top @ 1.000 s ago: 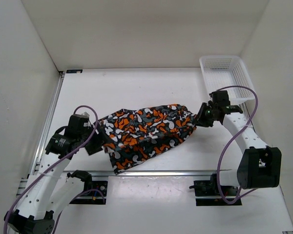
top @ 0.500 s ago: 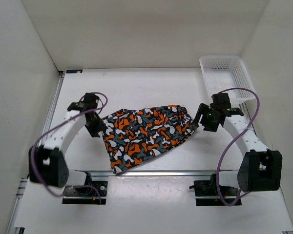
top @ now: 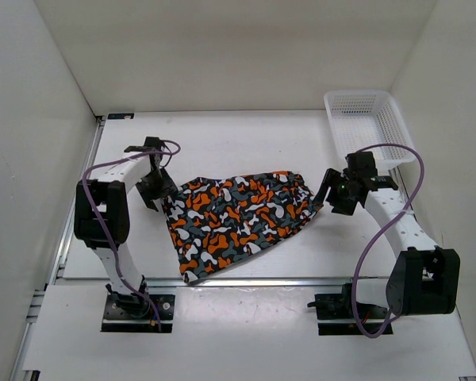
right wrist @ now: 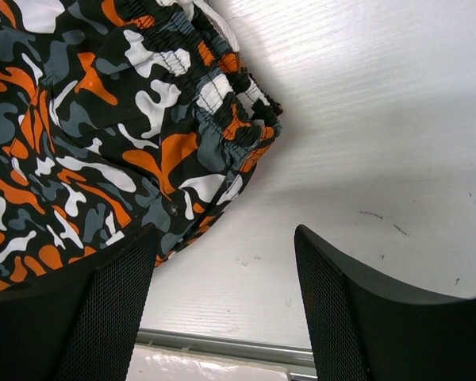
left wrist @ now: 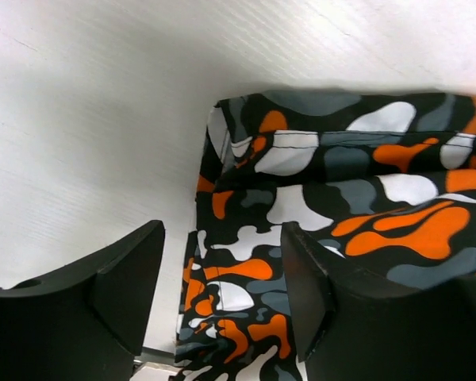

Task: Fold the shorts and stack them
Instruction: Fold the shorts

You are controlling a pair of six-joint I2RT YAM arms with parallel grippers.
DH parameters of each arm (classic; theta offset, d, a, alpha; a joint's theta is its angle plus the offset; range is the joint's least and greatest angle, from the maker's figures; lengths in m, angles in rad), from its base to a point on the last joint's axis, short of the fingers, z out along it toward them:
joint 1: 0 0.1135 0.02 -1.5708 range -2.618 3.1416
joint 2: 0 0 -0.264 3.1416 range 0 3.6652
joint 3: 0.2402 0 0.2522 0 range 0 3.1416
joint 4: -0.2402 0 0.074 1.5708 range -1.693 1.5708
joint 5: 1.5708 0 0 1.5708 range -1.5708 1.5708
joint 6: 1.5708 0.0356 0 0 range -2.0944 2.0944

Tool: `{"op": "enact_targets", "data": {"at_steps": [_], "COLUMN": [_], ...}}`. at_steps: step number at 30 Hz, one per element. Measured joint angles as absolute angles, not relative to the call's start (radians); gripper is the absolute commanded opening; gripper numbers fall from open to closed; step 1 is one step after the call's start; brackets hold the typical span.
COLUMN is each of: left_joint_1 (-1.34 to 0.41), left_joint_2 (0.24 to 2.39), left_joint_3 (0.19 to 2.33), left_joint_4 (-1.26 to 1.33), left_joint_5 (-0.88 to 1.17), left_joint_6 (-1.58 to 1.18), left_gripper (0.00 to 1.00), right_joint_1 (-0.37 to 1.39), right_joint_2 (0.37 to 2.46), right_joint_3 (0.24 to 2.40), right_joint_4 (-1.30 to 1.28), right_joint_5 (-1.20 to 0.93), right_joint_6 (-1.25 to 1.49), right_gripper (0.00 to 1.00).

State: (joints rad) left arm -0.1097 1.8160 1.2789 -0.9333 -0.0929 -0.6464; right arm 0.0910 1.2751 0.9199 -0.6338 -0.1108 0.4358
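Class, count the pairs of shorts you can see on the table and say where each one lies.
1. The shorts lie spread at mid-table, between the left tool and the right tool, both open. Their folded layers could hide another pair; none shows.

The shorts (left wrist: 365, 186) run past both wrist views' edges.

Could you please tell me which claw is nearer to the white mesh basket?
Right. The right claw is just near-side of the basket, beside the shorts' waistband; the left claw is far off, at their opposite end.
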Motion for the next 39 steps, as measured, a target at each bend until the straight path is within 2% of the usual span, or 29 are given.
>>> {"op": "enact_targets", "data": {"at_steps": [3, 6, 8, 12, 18, 19, 21, 31, 39], "left_joint_1": [-0.107, -0.107, -0.107, -0.107, -0.107, -0.107, -0.105, -0.093, -0.052], "left_joint_2": [1.821, 1.821, 1.821, 1.829, 1.845, 1.845, 1.845, 1.828, 1.76], "left_joint_3": [1.268, 1.247, 1.23, 1.224, 1.224, 1.224, 1.224, 1.273, 1.48], "left_joint_4": [-0.931, -0.923, -0.915, -0.905, -0.89, -0.888, -0.886, -0.937, -1.048], "left_joint_5": [-0.092, -0.091, -0.09, -0.09, -0.092, -0.094, -0.094, -0.121, -0.183], "left_joint_6": [-0.64, -0.635, -0.633, -0.627, -0.622, -0.618, -0.617, -0.608, -0.6], "left_gripper": [0.67, 0.59, 0.49, 0.49, 0.24, 0.16, 0.1, 0.1, 0.1], "right_joint_1": [0.091, 0.091, 0.091, 0.091, 0.091, 0.091, 0.091, 0.091, 0.091], "right_joint_2": [1.275, 1.275, 1.275, 1.275, 1.275, 1.275, 1.275, 1.275, 1.275], "right_joint_3": [0.92, 0.92, 0.92, 0.92, 0.934, 0.935, 0.939, 0.945, 0.946], "right_joint_4": [-0.634, -0.634, -0.634, -0.635, -0.642, -0.643, -0.646, -0.65, -0.651], "right_joint_5": [-0.113, -0.115, -0.115, -0.115, -0.115, -0.115, -0.117, -0.12, -0.123], "right_joint_6": [0.436, 0.436, 0.436, 0.436, 0.436, 0.436, 0.436, 0.436, 0.436], "right_gripper": [0.74, 0.74, 0.74, 0.74, 0.74, 0.74, 0.74, 0.74, 0.75]}}
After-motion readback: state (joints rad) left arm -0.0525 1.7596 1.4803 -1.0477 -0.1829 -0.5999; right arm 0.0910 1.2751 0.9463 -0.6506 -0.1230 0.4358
